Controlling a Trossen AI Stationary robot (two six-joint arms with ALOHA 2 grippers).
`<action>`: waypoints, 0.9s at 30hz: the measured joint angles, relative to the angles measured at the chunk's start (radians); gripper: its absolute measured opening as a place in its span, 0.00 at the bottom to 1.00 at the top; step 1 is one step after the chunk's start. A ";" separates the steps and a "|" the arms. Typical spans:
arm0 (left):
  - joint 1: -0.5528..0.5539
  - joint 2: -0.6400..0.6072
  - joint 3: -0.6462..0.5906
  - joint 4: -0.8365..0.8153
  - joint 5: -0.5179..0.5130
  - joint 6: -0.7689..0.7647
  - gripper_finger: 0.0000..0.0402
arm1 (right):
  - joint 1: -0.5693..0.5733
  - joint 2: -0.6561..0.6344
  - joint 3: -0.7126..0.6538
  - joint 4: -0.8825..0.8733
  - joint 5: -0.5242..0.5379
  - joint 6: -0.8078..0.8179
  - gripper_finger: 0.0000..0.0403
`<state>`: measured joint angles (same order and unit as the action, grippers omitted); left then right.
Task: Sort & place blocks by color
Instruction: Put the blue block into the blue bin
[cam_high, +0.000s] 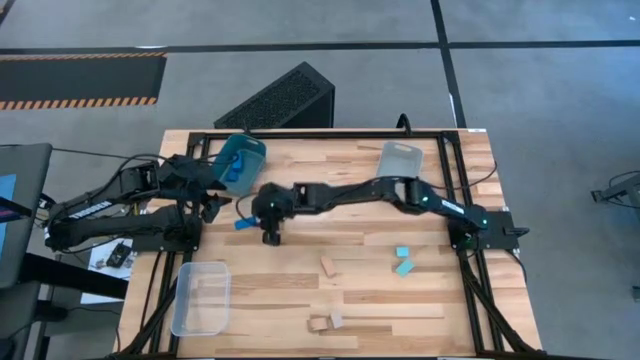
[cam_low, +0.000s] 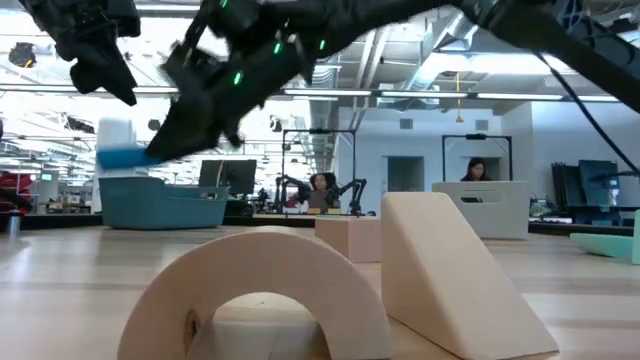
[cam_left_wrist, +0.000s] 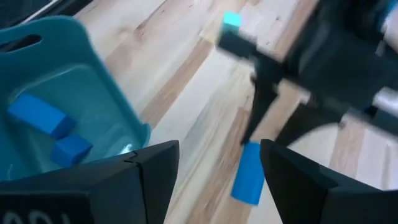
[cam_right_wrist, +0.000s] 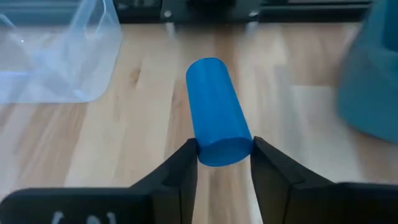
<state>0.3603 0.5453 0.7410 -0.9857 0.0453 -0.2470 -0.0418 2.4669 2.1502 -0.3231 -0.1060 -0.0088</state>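
Observation:
My right gripper (cam_right_wrist: 224, 158) reaches across to the table's left-centre (cam_high: 246, 222) and is shut on a darker blue cylinder block (cam_right_wrist: 216, 118), which the low view shows in the air (cam_low: 125, 157). Just beyond it stands the teal bin (cam_high: 240, 160), with two darker blue blocks (cam_left_wrist: 40, 115) lying on its floor. My left gripper (cam_left_wrist: 217, 174) hovers open beside that bin, with nothing between its fingers. Two cyan blocks (cam_high: 402, 260) lie on the table's right half. Tan blocks (cam_high: 328, 266) lie near the middle and front edge. My right gripper pinches the cylinder's round sides at its rear end (cam_right_wrist: 221, 149) between the two fingers (cam_right_wrist: 180, 168). The fingers slant down from the table's right side and lie along the cylinder, which sticks out past their tips. It is lifted clear of the table.
A clear bin (cam_high: 200, 297) stands at the near left corner and another (cam_high: 403, 158) at the far right. In the low view a tan arch (cam_low: 260, 290), a wedge (cam_low: 450, 270) and a cube (cam_low: 350, 238) sit close by. Bare wood lies between the arms.

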 joint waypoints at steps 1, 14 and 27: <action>0.000 0.000 0.000 0.008 0.010 0.002 0.53 | -0.007 -0.022 0.000 -0.018 0.000 -0.005 0.36; 0.000 0.024 0.000 0.317 0.041 0.046 0.54 | -0.108 -0.244 0.000 -0.278 0.003 -0.079 0.35; 0.000 0.191 0.000 0.525 0.098 0.254 0.71 | -0.109 -0.324 0.000 -0.309 0.002 -0.044 0.35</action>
<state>0.3603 0.7364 0.7410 -0.4611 0.1429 0.0073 -0.1505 2.1427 2.1506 -0.6324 -0.1036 -0.0532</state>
